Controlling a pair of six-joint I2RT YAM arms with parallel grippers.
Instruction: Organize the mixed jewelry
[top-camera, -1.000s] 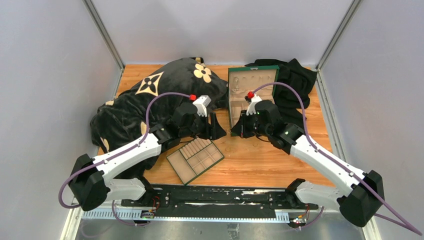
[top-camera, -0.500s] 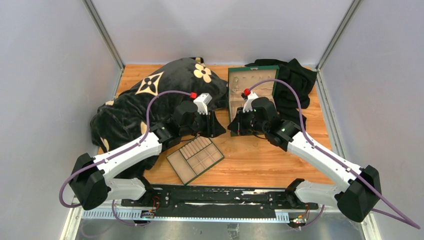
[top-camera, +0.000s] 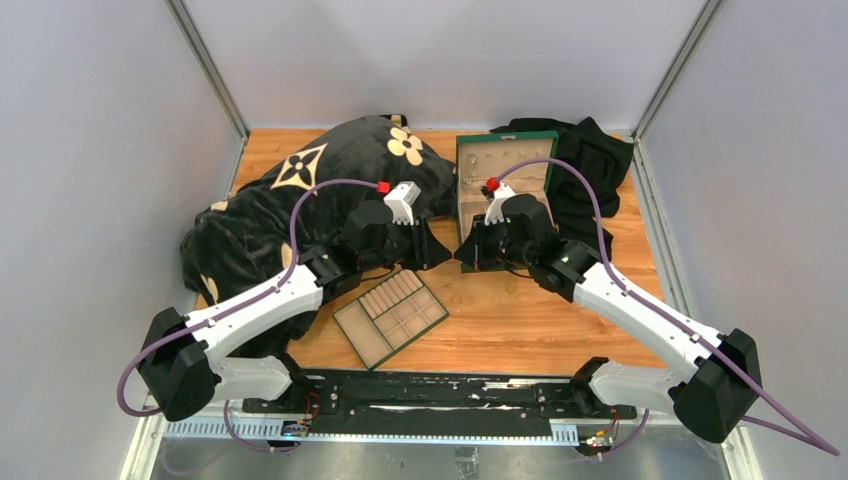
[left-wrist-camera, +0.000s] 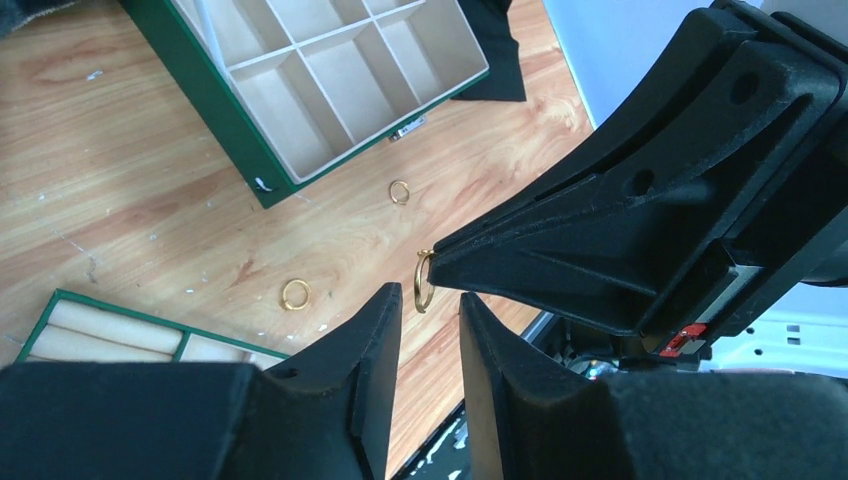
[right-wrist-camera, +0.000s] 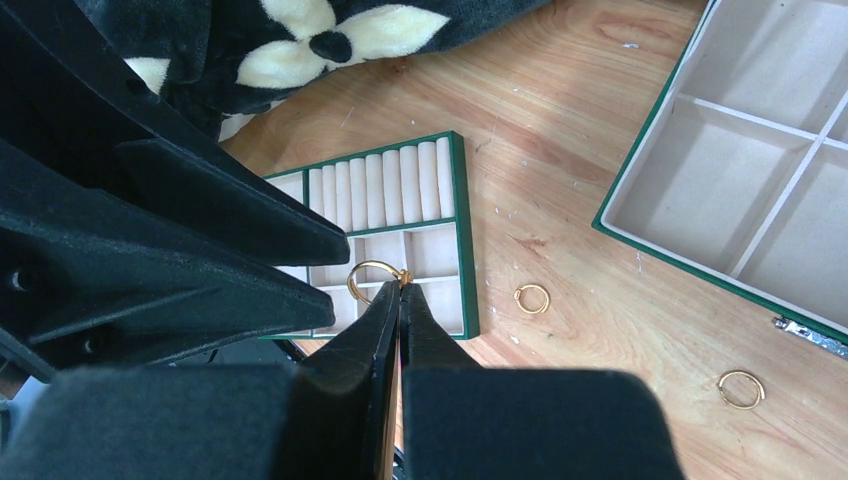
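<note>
My right gripper (right-wrist-camera: 400, 288) is shut on a thin gold ring (right-wrist-camera: 371, 277), pinched at its tips above the table. My left gripper (left-wrist-camera: 430, 292) is open, and the held ring (left-wrist-camera: 423, 280) hangs just beyond the gap between its jaws. The two grippers meet tip to tip (top-camera: 446, 250) in the top view. Two more gold rings lie on the wood, one near the tray (right-wrist-camera: 531, 298) (left-wrist-camera: 295, 294) and one by the box (right-wrist-camera: 741, 389) (left-wrist-camera: 399, 191). The silvery cluster is not in view.
A flat green tray with beige compartments (top-camera: 390, 318) lies in front of the left gripper. An open green box with beige lining (top-camera: 505, 195) stands behind the right gripper. A black plush blanket with beige flowers (top-camera: 300, 190) covers the left; black cloth (top-camera: 590, 165) lies back right.
The right gripper moved left with the ring toward the left gripper. The left gripper moved slightly up and back, so the tips now meet.
</note>
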